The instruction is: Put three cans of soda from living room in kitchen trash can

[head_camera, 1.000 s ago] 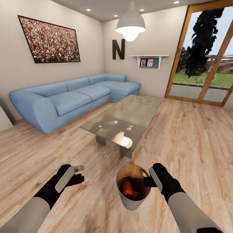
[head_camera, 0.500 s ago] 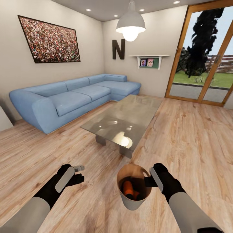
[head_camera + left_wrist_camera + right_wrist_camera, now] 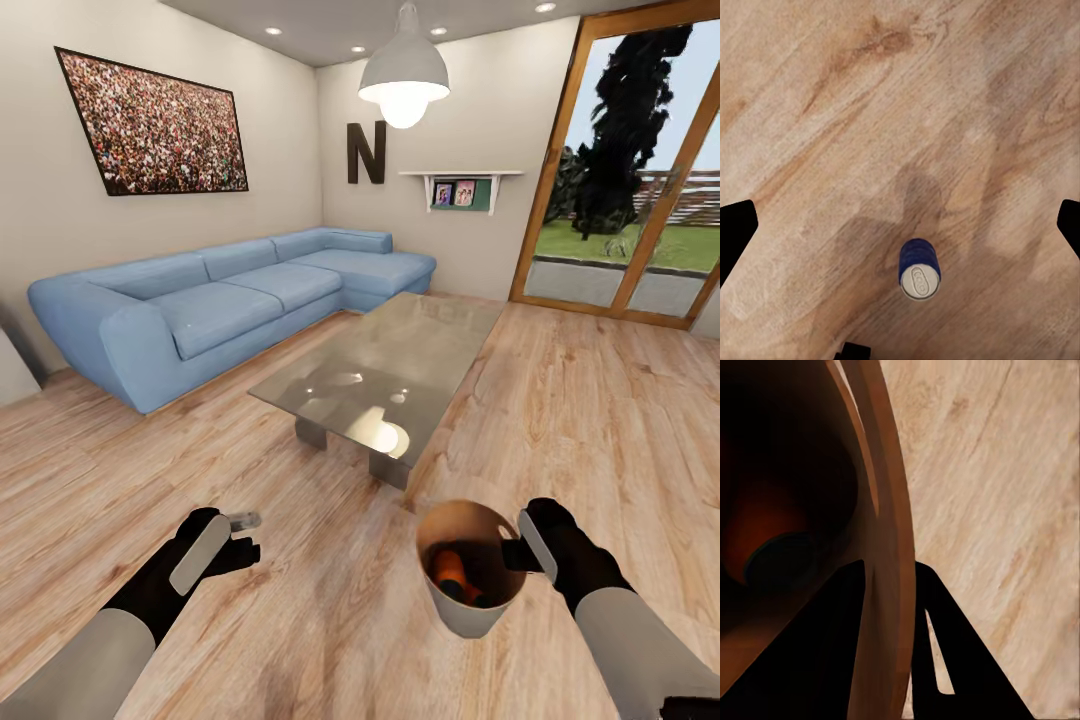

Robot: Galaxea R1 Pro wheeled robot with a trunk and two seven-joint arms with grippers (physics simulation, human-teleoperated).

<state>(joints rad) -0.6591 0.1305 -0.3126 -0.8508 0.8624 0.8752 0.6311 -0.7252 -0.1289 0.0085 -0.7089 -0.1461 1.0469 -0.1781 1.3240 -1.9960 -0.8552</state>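
Observation:
My right gripper (image 3: pixel 515 553) is shut on the rim of the tash can (image 3: pixel 465 615), a tapered bin with a brown inside held just above the wood floor. Orange cans of soda (image 3: pixel 450 570) lie inside it. In the right wrist view the fingers (image 3: pixel 937 660) pinch the rim (image 3: pixel 889 495), and one orange can (image 3: pixel 765 532) shows deep in the bin. My left gripper (image 3: pixel 238 540) is open and holds nothing. Its wrist view shows a blue can of soda (image 3: pixel 919 268) with a silver top standing on the floor between the spread fingertips (image 3: pixel 735 225).
A glass coffee table (image 3: pixel 390 370) stands just ahead, with a long blue corner sofa (image 3: pixel 220 300) behind it on the left. Wood-framed glass doors (image 3: pixel 620 200) fill the right wall. A pendant lamp (image 3: pixel 403 75) hangs above the table.
My right arm has carried the tash can to the right, with the cans still in it. The left arm has not moved.

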